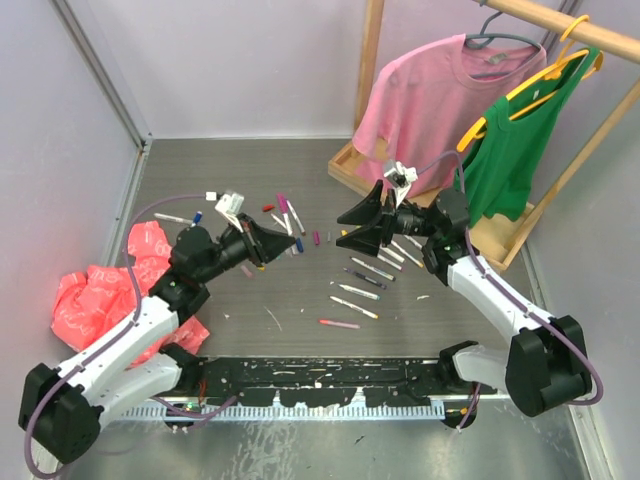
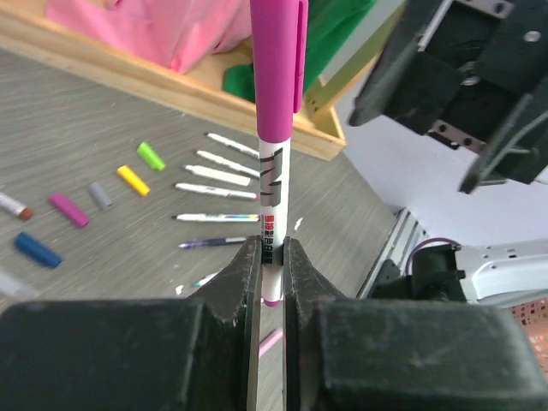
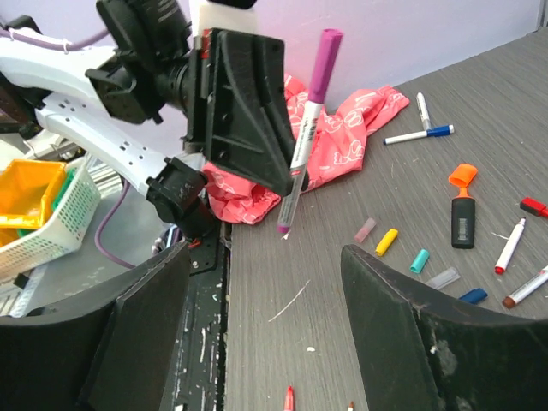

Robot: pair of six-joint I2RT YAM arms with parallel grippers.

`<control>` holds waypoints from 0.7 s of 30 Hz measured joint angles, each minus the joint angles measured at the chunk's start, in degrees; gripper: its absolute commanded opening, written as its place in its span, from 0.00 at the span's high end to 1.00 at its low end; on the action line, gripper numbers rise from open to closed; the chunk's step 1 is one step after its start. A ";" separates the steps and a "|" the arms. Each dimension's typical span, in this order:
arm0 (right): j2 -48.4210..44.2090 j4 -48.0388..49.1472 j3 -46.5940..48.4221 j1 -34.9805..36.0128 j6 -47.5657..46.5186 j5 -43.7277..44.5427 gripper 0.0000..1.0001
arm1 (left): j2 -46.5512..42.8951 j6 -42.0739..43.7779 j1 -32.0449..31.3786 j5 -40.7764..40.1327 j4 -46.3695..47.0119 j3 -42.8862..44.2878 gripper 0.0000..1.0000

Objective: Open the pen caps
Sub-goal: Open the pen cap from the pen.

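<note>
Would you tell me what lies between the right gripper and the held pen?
Nothing; right wrist view shows open air between right gripper and pen.

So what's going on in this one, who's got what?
The left gripper is shut on the lower barrel of a pen, whose magenta cap is on. The right gripper is open, facing that pen from a short way off and touching nothing. On the table lie a row of pens that look uncapped and several loose caps, so part of the job looks done.
</note>
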 measured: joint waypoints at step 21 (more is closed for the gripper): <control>2.10 1.77 -1.07 2.12 1.29 2.54 0.37 | 10.08 2.43 -25.73 -22.91 19.04 -2.34 1.00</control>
